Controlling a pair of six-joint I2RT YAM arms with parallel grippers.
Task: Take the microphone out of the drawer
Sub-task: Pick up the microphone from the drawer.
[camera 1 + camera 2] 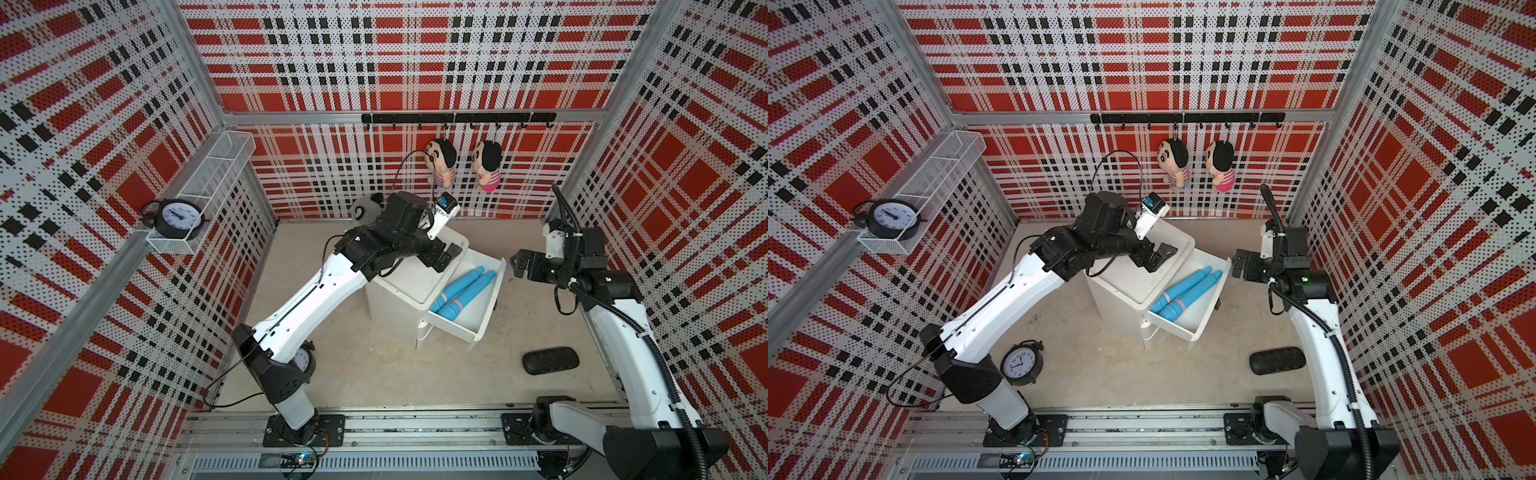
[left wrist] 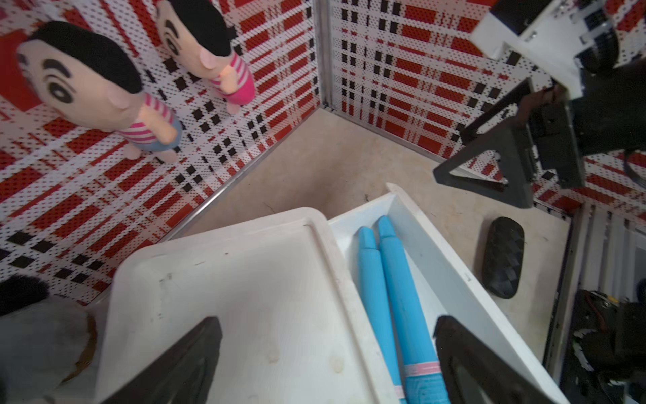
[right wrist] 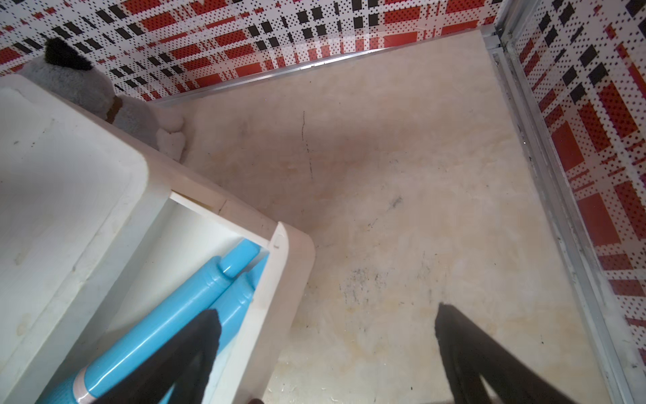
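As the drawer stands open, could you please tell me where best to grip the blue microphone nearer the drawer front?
Probably its slim handle, mid-length, from straight above with jaws across it: the microphone lies flat in the drawer, walls block the sides, and its twin lies close alongside.

Figure: occluded and cropped items.
In a top view, the left arm [image 1: 307, 291] covers most of the clock [image 1: 302, 358] at lower centre and part of the plush [image 1: 363, 210] above centre. The right arm [image 1: 623, 332] is cropped at lower right. In the left wrist view the mics [image 2: 398, 297] run out of frame, heads unseen.
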